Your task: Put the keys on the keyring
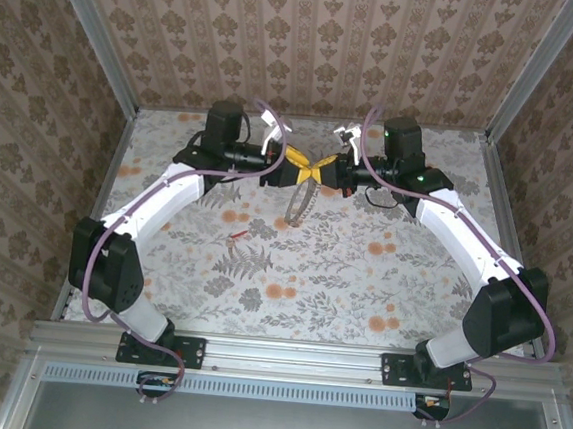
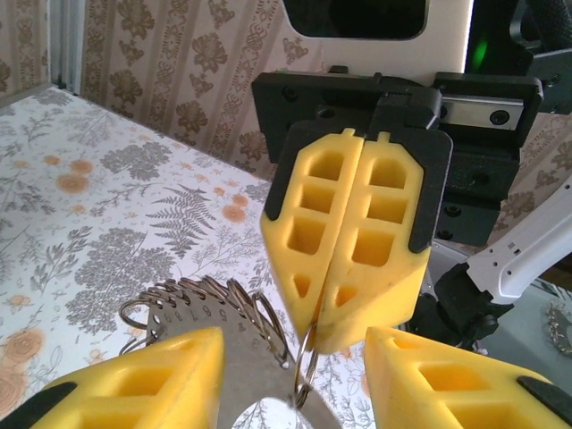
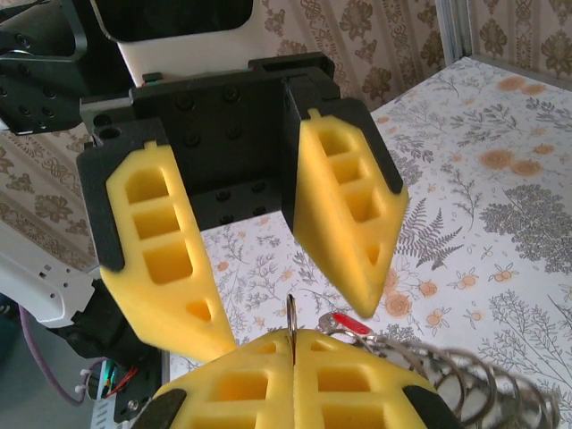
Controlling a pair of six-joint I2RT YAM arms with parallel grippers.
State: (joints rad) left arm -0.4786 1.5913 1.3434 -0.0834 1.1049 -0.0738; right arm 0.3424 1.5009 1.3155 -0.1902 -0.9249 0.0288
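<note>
The right pincer [image 2: 315, 331] is pressed together, its yellow pads [image 2: 375, 223] pinching the ring [image 1: 300, 201] by its thin wire, which pokes up through the seam between them. The ring hangs below those tips. It is a thin grey-brown hoop, a narrow oval from above, fringed with small wire loops packed side by side like a spring. From the left wrist the loops fan out to the left of the pinch, and a flat grey metal piece [image 2: 255, 384] lies low between the left pincer's fingers.

The left pincer [image 3: 290, 317] faces the right one tip to tip and is spread, one finger on either side of the right pincer's tips. Whether either finger touches the ring I cannot tell.

A tiny key [image 1: 236, 235] with a red head lies on the table [image 1: 381, 283], below the left pincer on its near side, well apart from the ring. From the right wrist a small red bit [image 3: 344, 322] shows just beyond the right pincer's tips, beside the loops. Whether it hangs on the ring I cannot tell.
</note>
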